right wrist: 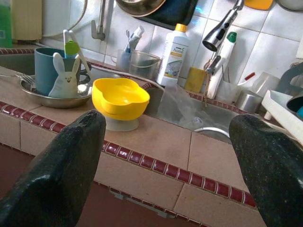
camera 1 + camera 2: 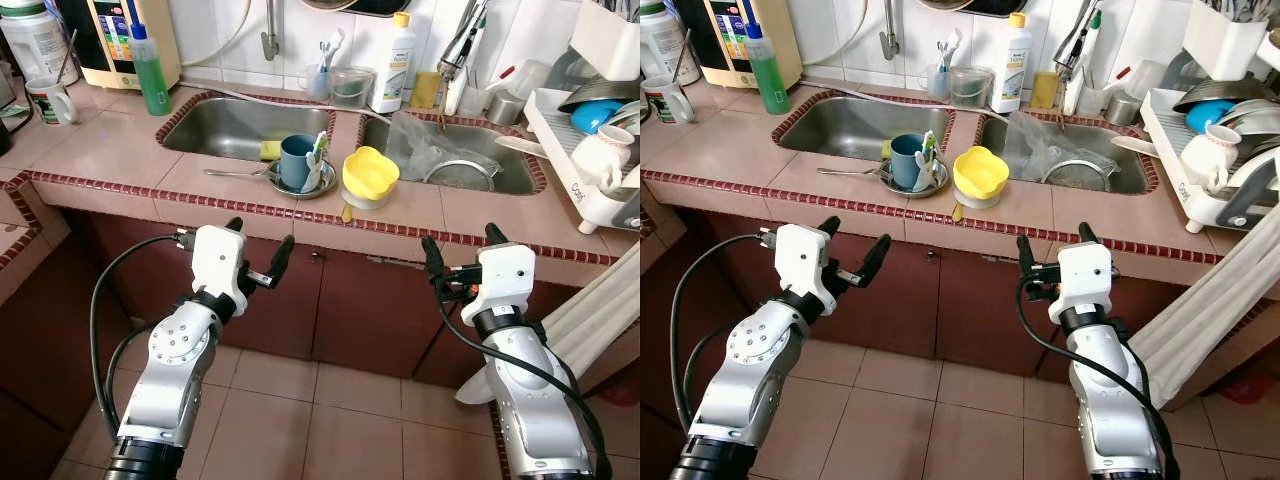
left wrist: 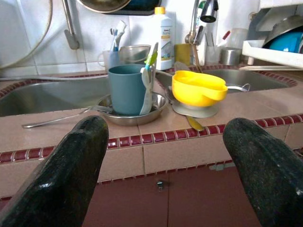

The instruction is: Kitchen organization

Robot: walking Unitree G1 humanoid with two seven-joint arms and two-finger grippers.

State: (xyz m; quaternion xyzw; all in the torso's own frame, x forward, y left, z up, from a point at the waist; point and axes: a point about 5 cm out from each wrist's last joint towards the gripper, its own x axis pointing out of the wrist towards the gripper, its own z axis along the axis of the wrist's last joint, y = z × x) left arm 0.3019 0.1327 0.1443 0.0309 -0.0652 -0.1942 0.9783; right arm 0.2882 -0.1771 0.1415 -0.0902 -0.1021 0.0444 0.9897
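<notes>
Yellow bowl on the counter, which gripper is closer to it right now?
Right, narrowly. The yellow bowl sits between the sinks; the right gripper is held in front of the counter edge to its right, the left gripper also in front and further to its left.

Tiled kitchen, daylit and cluttered

White wall tiles (image 2: 215,30) rise beyond both grippers; pink countertop (image 2: 110,140) with dark red trim ahead, reddish cabinets (image 2: 350,310) and floor tiles (image 2: 300,420) below.

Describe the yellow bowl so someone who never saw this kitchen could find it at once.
Find the tiled counter with two steel sinks; on the strip of tile between them, near the front edge, stands the yellow bowl on a pale base. Just to its left a blue cup stands in a steel dish. The bowl is the only bright yellow thing on that strip, with a wavy, lobed rim.
</notes>
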